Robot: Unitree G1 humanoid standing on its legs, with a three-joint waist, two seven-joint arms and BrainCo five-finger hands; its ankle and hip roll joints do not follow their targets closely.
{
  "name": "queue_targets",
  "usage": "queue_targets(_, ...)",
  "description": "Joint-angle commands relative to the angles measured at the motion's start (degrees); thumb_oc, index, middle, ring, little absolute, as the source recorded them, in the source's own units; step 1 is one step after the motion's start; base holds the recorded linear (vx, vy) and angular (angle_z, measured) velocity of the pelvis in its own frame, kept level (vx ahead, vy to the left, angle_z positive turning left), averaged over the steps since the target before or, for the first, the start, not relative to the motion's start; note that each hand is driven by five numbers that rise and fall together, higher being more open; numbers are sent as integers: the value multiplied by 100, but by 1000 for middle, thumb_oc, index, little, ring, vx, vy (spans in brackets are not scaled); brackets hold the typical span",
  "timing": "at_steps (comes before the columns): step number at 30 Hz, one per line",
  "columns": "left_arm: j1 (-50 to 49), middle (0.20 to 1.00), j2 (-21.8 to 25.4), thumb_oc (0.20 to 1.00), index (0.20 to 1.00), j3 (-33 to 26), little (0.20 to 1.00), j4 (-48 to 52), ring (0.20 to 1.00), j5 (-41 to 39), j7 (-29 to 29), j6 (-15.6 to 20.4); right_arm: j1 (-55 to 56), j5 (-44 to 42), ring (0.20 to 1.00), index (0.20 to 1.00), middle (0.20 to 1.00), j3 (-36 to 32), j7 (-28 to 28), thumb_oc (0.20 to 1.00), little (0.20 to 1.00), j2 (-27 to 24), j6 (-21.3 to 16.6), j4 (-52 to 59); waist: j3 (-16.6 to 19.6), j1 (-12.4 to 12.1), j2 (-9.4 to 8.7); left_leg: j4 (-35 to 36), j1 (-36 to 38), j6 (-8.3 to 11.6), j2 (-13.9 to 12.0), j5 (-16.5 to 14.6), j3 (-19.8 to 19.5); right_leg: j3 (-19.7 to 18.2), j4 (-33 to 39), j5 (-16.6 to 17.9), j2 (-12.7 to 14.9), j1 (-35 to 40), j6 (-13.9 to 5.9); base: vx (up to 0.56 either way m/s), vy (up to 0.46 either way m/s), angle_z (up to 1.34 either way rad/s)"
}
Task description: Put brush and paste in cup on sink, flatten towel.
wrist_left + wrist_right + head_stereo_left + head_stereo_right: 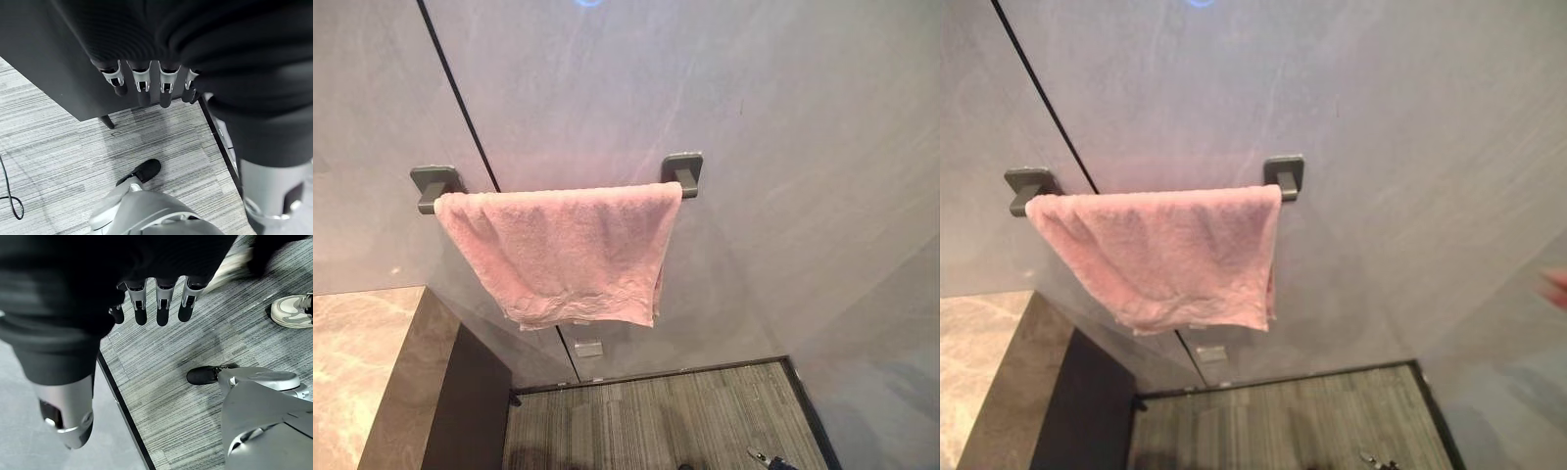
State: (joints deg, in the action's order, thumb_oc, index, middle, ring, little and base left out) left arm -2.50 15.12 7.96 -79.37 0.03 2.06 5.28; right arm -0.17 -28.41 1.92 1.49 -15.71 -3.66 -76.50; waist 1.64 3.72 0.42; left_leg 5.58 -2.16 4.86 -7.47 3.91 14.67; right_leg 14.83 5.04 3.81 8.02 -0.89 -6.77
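Note:
A pink towel [563, 250] hangs over a grey wall bar between two grey brackets [683, 171]. It spreads across nearly the whole bar, its left edge slants inward and its lower hem is a little wrinkled. My left hand [142, 84] hangs low beside a dark cabinet side, well away from the towel, fingers relaxed and holding nothing. My right hand [163, 298] hangs over the striped floor, also relaxed and empty.
A marble counter [352, 362] with a dark cabinet side [470, 411] stands at the lower left. Grey striped carpet [656, 421] lies below the wall. A person's shoe [292, 311] is on the floor, and a person's blurred hand [1555, 287] shows at the right.

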Motion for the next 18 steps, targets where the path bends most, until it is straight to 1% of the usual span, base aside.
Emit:
queue_targets(1,217,1000,191,1000,1000,52,1000,-181,1000,-21,-4,126,-290,-19,1000,1000,1000,5,34,1000,1000,123,-118,-201,-142,-70,-219,-58,6,252,-193,31,49,42,-4,273,534,-66,-466,0,0,0)
queue_targets(11,290,1000,232,1000,1000,223,1000,-80,1000,119,25,206,-369,10,1000,1000,1000,125,32,1000,1000,166,-139,-129,-148,-92,-221,-58,-22,243,-167,25,34,58,-4,290,561,-84,-481,0,0,0)
queue_targets(18,429,1000,391,1000,1000,832,1000,322,1000,842,232,411,-376,-1,1000,1000,1000,306,-22,1000,1000,172,-235,109,-202,-56,-196,-58,-43,246,-165,30,40,20,-4,307,572,-123,-491,0,0,0)
